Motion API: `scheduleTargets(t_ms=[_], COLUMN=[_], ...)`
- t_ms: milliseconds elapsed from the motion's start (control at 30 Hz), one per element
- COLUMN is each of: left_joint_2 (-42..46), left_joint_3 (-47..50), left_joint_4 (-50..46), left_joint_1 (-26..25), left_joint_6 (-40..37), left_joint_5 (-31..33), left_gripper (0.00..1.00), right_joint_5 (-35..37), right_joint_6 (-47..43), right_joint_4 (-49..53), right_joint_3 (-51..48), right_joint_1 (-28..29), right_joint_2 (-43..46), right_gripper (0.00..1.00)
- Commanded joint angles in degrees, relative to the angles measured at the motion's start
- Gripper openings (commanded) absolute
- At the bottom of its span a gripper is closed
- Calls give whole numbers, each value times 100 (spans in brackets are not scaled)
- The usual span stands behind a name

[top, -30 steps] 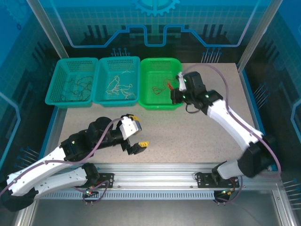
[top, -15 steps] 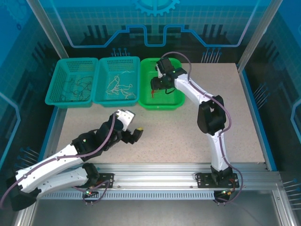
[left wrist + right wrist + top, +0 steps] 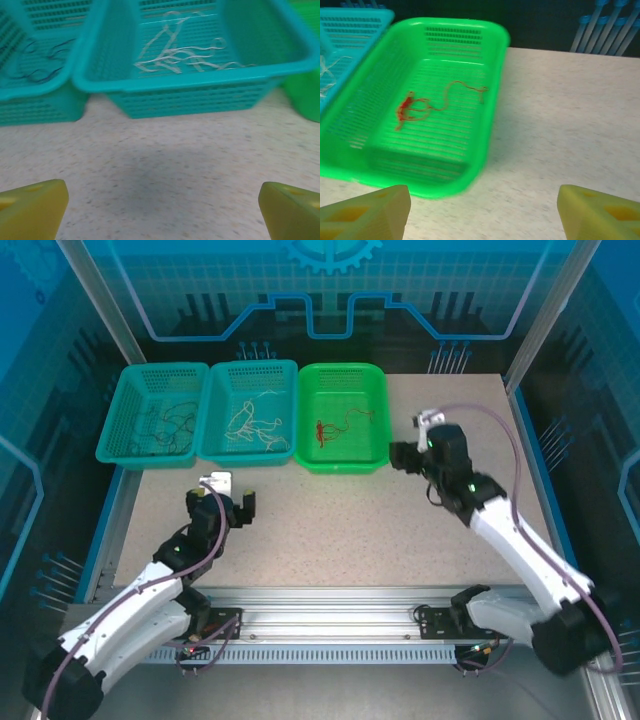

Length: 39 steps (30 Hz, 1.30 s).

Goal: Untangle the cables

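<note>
Left basket (image 3: 150, 457), middle basket (image 3: 246, 458) and green basket (image 3: 340, 465) stand abreast on speckled table (image 3: 400, 540).

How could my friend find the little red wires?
Look at the far edge of the speckled beige table, where three plastic mesh baskets sit in a row. The thin red wires lie in the rightmost one, the bright green basket. The teal basket next to it holds cream-white wires, the far-left teal basket black wires.

A robotics lab cell: aluminium frame posts (image 3: 550, 315) and blue gear-printed panels (image 3: 330, 290) rise beyond the right tool (image 3: 413, 438), enclosing the speckled bench (image 3: 350, 520).
</note>
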<state>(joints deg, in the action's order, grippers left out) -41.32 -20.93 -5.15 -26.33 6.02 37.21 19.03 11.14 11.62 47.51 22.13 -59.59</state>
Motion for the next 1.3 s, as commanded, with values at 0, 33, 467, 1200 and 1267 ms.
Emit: scheduleTargets(t_ms=[0, 33, 467, 1200, 1267], left_joint_2=[-253, -423, -4340, -4765, -4770], left_joint_3=[437, 580, 513, -9, -8], left_joint_4=[1479, 1875, 6613, 5994, 5992], left_joint_1=[327, 462, 1829, 2379, 2378], left_joint_6=[-548, -707, -1113, -492, -501], left_joint_5=[377, 240, -1924, -2130, -2130], left_gripper=[99, 99, 99, 99, 99], right_joint_5=[740, 720, -1386, -1498, -1498], right_joint_6=[-1054, -1201, -943, -1165, -1165], right_joint_4=[-2232, -2655, -5248, -5468, -5485], right_joint_3=[-1744, -2181, -2285, -2264, -2280], right_joint_1=[-357, -541, -1973, -1848, -1844], right_joint_2=[565, 663, -2414, -2672, -2663], right_gripper=[83, 87, 100, 100, 100])
